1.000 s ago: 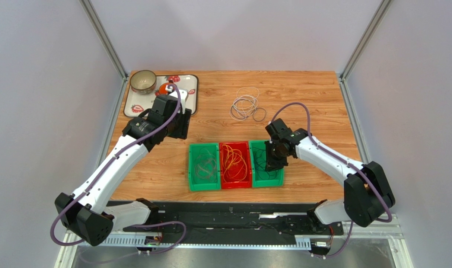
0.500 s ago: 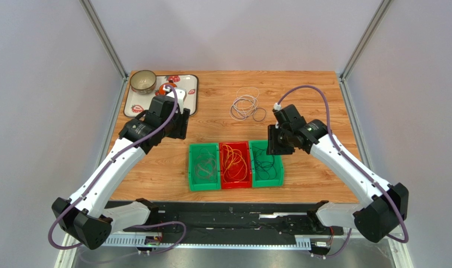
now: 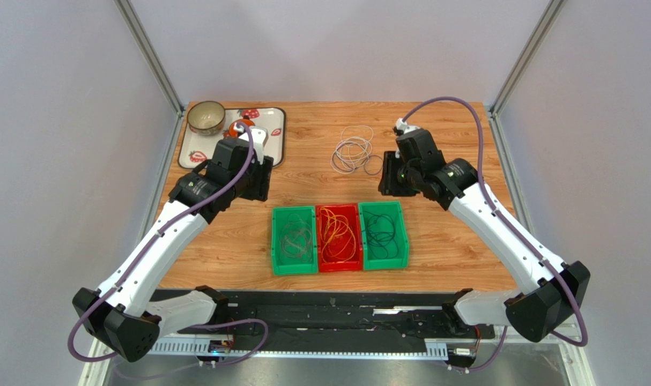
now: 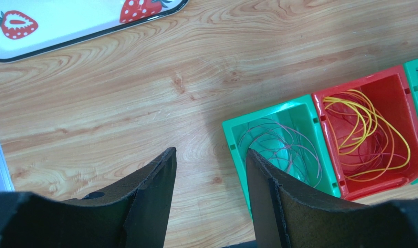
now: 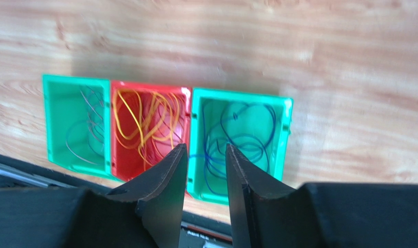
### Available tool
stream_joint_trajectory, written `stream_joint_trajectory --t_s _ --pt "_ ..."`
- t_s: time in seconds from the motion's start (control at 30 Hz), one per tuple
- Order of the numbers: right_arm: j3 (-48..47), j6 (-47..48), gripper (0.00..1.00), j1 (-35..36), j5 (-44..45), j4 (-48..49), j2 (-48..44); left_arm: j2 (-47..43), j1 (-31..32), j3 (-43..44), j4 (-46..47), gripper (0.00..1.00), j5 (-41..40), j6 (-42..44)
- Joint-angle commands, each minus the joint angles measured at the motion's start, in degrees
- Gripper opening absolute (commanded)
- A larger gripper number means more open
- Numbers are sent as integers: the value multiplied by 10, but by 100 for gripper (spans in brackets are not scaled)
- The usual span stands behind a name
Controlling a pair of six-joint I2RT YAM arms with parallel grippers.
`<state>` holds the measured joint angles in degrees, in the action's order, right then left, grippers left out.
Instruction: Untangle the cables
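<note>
Step in hand: sorting the cables by colour; one pick appears finished and the next is not begun.

- Three bins sit in a row near the front of the worktop (image 3: 449, 137). The left green bin (image 4: 237, 135) holds pink-grey wire, the red bin (image 4: 397, 85) orange-yellow, the right green bin (image 5: 286, 135) dark blue.
- A loose tangle (image 3: 352, 151) of white-grey loops lies on the bare wood behind the bins. A dark loop (image 3: 373, 166) sits at its near right edge; touching or overlapping, I cannot tell.
- Right hand (image 5: 206, 150): fingers narrowly parted, nothing between them. It hangs above the worktop just right of the tangle, with its camera looking back at the bins.
- Left hand (image 4: 211, 155): fingers wider apart, also empty, beside the tray (image 4: 92, 36) and well apart from the tangle.

Judgement on the next move: the right hand is the nearer one for the tangle. The wire is thin and lies flat, so the fingertips need to come down to the wood and close on one strand only. The dark loop looks the easiest to separate.
</note>
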<state>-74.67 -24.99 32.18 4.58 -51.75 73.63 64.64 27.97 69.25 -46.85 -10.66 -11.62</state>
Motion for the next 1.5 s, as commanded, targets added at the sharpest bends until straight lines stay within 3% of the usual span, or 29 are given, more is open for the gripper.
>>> stream_joint_trajectory --t_s 0.0,0.3,0.67,0.9,1.47 --pt "-67 24 39 2 28 72 25 -26 -4 0 19 61 12 7" --pt "-249 42 42 -14 20 29 226 -63 -4 -11 37 61 8 9" --pt "-425 25 43 -58 45 11 403 -79 -4 -17 42 61 7 11" --pt "-439 34 43 -93 85 -11 456 -80 -4 -16 44 61 13 10" --pt "-439 43 43 -142 39 -10 552 -71 -4 -19 45 60 13 12"
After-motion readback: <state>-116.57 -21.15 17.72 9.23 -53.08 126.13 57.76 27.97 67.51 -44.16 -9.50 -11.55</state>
